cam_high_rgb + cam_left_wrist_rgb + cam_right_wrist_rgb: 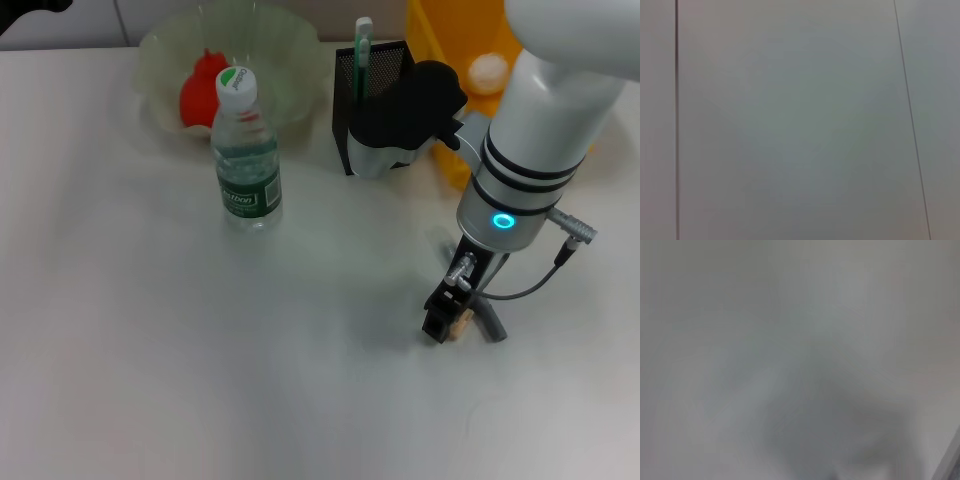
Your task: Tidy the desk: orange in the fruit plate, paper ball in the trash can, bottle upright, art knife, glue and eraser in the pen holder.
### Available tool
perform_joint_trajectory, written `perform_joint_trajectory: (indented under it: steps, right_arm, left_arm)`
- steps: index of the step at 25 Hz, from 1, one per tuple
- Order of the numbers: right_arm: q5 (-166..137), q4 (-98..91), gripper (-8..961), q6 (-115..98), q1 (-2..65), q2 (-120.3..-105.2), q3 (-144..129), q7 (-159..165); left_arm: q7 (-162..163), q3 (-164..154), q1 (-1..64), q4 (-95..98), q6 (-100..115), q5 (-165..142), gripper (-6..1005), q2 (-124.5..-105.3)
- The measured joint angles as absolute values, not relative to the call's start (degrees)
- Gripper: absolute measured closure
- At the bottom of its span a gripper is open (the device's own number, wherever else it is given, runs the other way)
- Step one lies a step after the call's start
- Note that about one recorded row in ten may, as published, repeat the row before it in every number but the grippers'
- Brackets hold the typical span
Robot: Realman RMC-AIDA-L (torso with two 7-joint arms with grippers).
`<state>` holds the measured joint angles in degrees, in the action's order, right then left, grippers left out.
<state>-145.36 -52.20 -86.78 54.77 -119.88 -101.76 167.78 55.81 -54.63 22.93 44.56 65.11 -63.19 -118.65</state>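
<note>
Right tool (447, 322) clenches the tan block eraser (461, 324) on the smooth white desk (150, 350), beside the slim grey glue (489, 320).

The white worktop (150, 380) carries an upright bottle (245, 155), behind it the fruit plate (290, 50), the black pen holder (372, 100) and yellow trash can (440, 40) at the back, with the eraser (460, 324) and grey glue (490, 320) nearer the front.

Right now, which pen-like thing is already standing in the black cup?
The art knife, mint green, stands in the pen holder. The glue, dark grey, lies on the desk by the right gripper.
</note>
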Motion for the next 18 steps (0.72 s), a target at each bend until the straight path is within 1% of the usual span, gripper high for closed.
perform_joint_trajectory:
  steps: [10, 15, 18]
  right_arm:
    - [-145.4, -52.0, 438, -86.8, 54.7, -119.88, -101.4, 167.8]
    - [-145.4, -52.0, 466, -86.8, 54.4, -119.88, -101.1, 167.9]
    - [-145.4, -52.0, 512, -86.9, 54.1, -119.87, -100.0, 167.9]
  left_arm:
    - [55.8, -54.8, 23.0, 44.6, 65.0, -63.2, 226, -118.65]
    - [55.8, -54.8, 23.0, 44.6, 65.1, -63.2, 226, -118.65]
    - [55.8, -54.8, 23.0, 44.6, 65.3, -63.2, 226, -118.65]
